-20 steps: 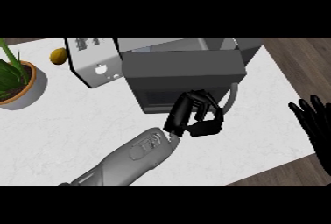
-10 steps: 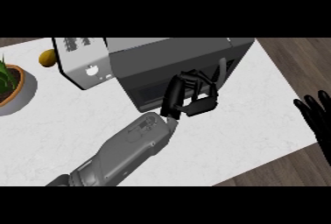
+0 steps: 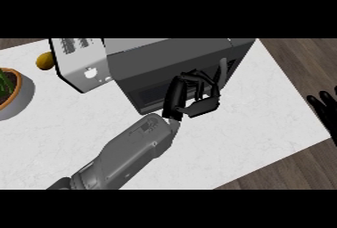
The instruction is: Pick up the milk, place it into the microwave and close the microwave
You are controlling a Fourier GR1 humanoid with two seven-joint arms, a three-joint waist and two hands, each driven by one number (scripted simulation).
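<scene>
Left hand [image 3: 195, 100] over the microwave [image 3: 171, 58] front, fingers curled against its dark door [image 3: 148, 95], nothing visible in them. Milk out of sight; cannot tell where. Right hand [image 3: 325, 109] rests spread at right edge, off the counter [image 3: 263, 129].

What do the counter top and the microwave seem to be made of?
The counter top looks like white stone, maybe marble: faint grey veins run through it. The microwave has a smooth grey casing, metal or plastic, I cannot tell which, with a darker front.
</scene>
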